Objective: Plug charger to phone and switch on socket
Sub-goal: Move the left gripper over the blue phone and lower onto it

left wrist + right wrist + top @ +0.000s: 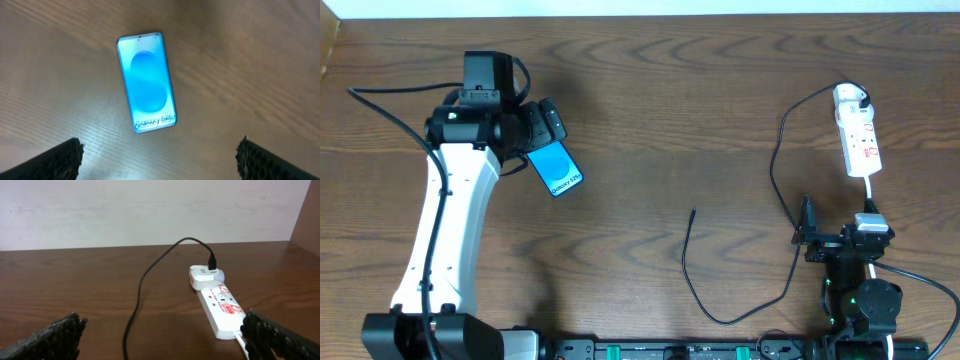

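Observation:
The phone (557, 169) lies flat on the wooden table at the left, its cyan screen up and reading "Galaxy S25+"; it also shows in the left wrist view (147, 82). My left gripper (542, 125) hovers well above and behind it, open and empty, fingers wide apart (160, 157). The black charger cable (692, 260) runs from its free tip at mid-table round to a white plug (849, 96) seated in the white socket strip (861, 142) at the far right. My right gripper (807, 230) is open and empty, near the cable, short of the strip (222, 311).
The strip's white cord (872, 195) runs down towards the right arm's base. A pale wall rises beyond the table's far edge (150, 215). A wooden side panel stands at the right (307, 220).

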Robot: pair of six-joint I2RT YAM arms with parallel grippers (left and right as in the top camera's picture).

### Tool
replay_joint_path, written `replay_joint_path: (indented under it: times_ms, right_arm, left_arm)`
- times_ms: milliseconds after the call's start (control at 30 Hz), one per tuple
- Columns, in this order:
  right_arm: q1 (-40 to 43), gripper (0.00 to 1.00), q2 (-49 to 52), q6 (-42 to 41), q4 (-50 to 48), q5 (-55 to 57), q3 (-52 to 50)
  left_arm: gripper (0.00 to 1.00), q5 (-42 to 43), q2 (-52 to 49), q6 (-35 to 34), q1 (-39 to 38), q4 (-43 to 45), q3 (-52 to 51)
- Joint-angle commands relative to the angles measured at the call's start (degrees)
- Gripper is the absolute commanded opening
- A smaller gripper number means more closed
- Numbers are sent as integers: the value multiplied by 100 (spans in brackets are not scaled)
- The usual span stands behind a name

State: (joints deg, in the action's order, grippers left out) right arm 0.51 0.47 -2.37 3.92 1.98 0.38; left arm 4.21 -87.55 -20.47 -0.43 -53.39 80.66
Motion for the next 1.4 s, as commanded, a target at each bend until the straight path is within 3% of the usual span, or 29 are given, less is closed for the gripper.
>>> replay_joint_path:
  times_ms: [0,267,633,933,1367]
  right_arm:
    - [15,99,-17,-37,17,44,-7]
    - [15,99,-17,-37,17,46,-7]
    - [15,99,-17,-37,17,44,-7]
    - [15,99,-17,-37,17,46,-7]
    - [15,99,-17,-37,17,44,-7]
  left_arm:
    - [98,35,-264,-256,264,-345,632]
    - [98,142,-1770,-319,442,-1593,2203]
    - [98,310,-3241,-387,424,-1226,2343]
    - [98,308,-3311,-385,396,-1075,2306]
    - [98,35,-3311,-560,190,-328,1325]
